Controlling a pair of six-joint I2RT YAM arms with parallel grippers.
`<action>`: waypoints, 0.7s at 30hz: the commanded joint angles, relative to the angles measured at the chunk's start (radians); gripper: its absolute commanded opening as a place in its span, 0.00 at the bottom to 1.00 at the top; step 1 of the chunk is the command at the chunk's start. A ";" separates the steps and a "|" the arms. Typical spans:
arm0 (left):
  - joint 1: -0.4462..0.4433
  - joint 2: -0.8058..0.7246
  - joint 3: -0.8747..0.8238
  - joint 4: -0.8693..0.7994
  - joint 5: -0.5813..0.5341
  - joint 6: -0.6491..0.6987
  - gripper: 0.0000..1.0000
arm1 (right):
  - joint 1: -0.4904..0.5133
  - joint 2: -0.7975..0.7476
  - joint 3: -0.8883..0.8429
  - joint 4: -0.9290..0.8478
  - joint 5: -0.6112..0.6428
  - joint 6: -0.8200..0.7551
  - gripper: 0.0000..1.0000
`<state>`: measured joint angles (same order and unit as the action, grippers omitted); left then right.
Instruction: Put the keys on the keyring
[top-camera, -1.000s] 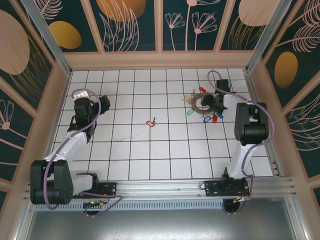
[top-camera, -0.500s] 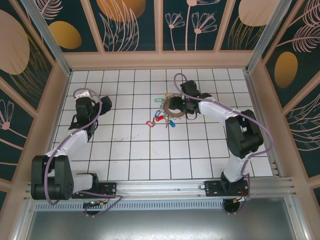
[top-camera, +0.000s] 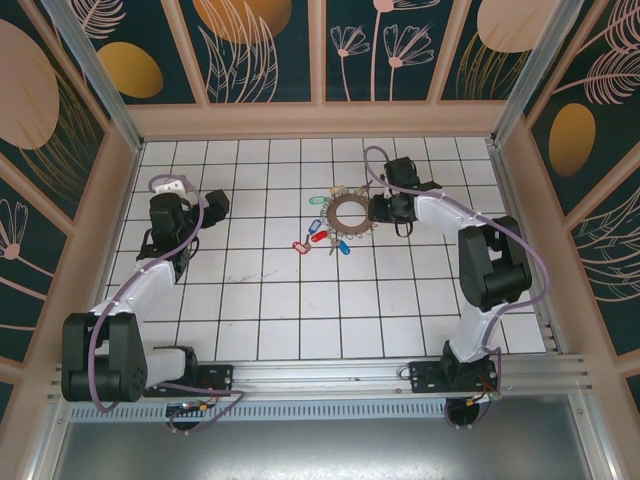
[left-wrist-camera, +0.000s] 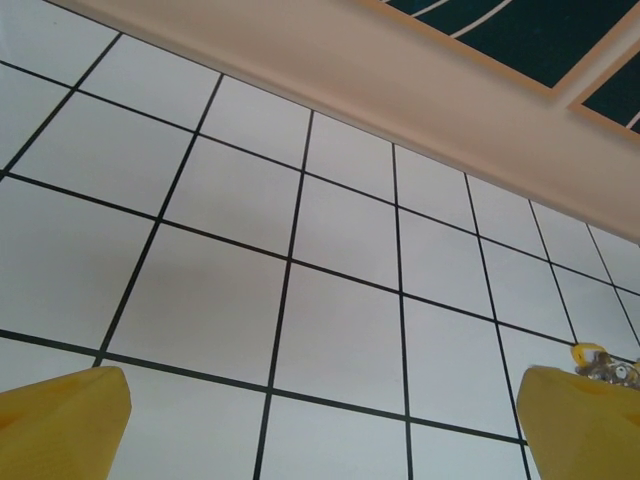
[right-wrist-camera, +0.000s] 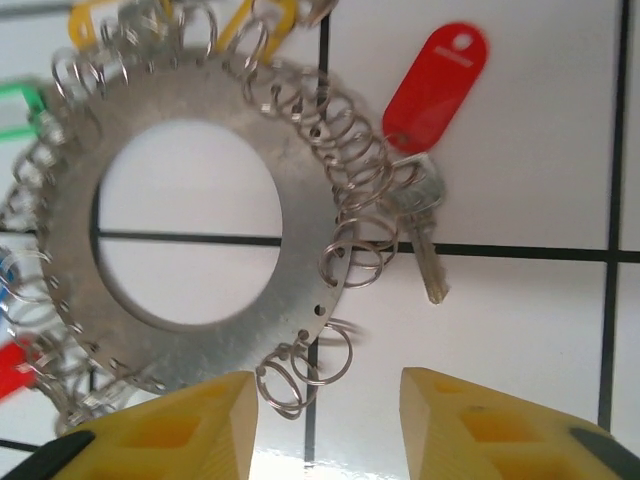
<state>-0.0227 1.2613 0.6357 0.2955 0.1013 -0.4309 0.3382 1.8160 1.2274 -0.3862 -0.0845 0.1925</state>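
Since a second back, the keyring (top-camera: 336, 214) is sitting near the middle of the tiled table (top-camera: 260, 300), shifted left from the right-hand side along with the right gripper (top-camera: 383, 210). In the last half second the gripper is standing a little further back from the ring.

Right wrist view: the right gripper (right-wrist-camera: 325, 420) is showing its two yellow fingers (right-wrist-camera: 170, 430) partly apart, holding nothing. A small wire loop (right-wrist-camera: 318, 360) on the ring's edge is lying just ahead of the gap. Beyond it, ahead and to the left, the keyring (right-wrist-camera: 315, 220) is lying flat, centre open. A red-tagged key (right-wrist-camera: 435, 85) is hanging off the ring's rim, ahead and right of the jaws. Tags of other keys (right-wrist-camera: 255, 20) are showing at the ring's far side.

Top view: past the ring from the right jaws, a loose red-tagged key (top-camera: 298, 246) is lying in the same spot as before.

The left gripper (left-wrist-camera: 320, 440) is pointing at bare tiles, jaws wide, well apart from the ring.
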 joint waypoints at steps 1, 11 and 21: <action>-0.012 -0.002 -0.002 0.041 0.034 0.018 0.99 | -0.002 0.042 0.007 -0.033 -0.063 -0.067 0.39; -0.050 0.004 -0.008 0.044 0.021 0.059 0.99 | 0.012 0.088 -0.017 0.008 -0.077 -0.165 0.44; -0.075 -0.003 -0.012 0.029 -0.021 0.092 0.98 | 0.047 0.177 0.092 -0.013 0.031 -0.139 0.41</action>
<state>-0.0879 1.2613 0.6338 0.3099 0.0994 -0.3672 0.3748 1.9640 1.2804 -0.3973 -0.0959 0.0540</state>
